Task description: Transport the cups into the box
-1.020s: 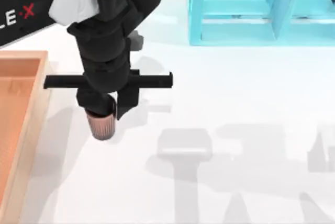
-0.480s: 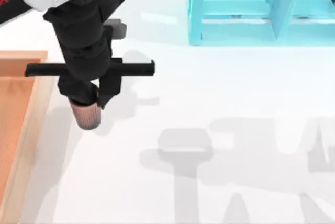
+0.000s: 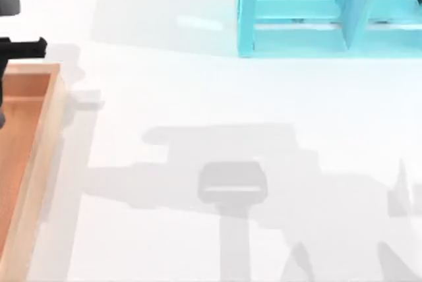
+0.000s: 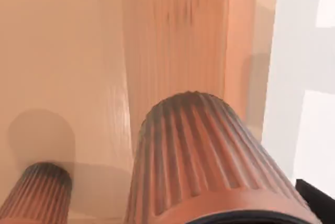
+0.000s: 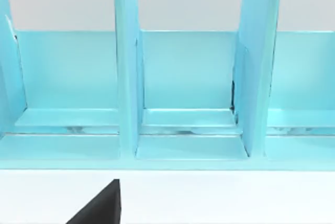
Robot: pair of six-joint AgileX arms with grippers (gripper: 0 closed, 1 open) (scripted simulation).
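While one cup [image 4: 209, 166] hangs in the left gripper's jaws over the box [image 4: 172, 41], the other cup [image 4: 39, 192] already stands on the box floor close by. So one is home, and one is left to lower and release! The left arm [image 3: 16, 48] sits at the desk's left edge; the right gripper [image 5: 99, 205] idles facing the turquoise shelf [image 5: 183, 93], and I can't tell its jaws.
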